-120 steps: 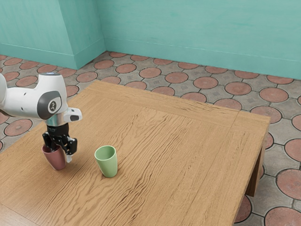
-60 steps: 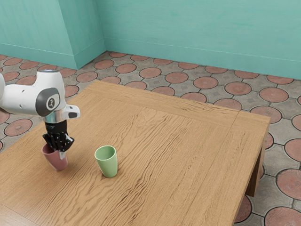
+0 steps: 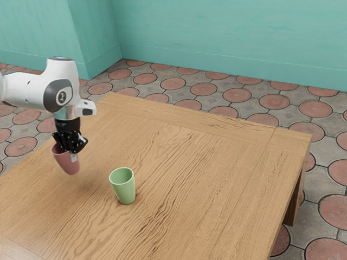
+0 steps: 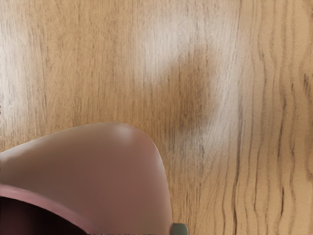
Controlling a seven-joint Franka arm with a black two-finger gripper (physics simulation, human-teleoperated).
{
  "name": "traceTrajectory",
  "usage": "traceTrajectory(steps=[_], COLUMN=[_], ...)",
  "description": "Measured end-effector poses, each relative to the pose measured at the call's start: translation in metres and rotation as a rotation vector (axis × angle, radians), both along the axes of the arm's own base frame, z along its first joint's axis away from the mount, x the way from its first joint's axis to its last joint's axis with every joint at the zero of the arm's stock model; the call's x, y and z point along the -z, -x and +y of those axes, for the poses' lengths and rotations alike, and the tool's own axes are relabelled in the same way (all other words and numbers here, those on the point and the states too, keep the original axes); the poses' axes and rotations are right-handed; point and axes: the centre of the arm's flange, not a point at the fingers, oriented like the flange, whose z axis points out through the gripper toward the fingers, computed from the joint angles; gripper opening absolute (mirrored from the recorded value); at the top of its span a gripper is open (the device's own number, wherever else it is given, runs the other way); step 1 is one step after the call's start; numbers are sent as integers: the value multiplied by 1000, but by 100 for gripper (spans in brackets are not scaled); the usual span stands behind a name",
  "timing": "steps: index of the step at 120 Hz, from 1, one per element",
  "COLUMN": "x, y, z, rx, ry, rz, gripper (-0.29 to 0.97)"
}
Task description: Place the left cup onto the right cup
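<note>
Pink cup (image 3: 66,162) (image 4: 88,171): tilted, held clear of the wooden table (image 3: 217,157), its rim pinched in the black gripper (image 3: 69,154).
Green cup (image 3: 122,186): upright on the table, near, toward the exterior view's left.

Before you, a light wooden table (image 3: 217,162) with strong wavy grain stands on a floor (image 3: 238,95) of round reddish tiles, one leg (image 3: 293,203) showing under its corner at the exterior view's right. A single green cup (image 3: 122,185) stands upright on it, mouth up, near the front edge toward the exterior view's left, well apart from the far edge.
</note>
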Motion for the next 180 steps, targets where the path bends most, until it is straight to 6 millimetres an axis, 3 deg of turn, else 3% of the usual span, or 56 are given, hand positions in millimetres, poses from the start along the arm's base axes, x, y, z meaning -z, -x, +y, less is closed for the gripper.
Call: traceTrajectory(steps=[70,180], x=[-66,-85], y=[-38,-46], z=[-69,-210], rx=[109,247], ry=[2,37], rz=[-58,-87], gripper=[-11,-11])
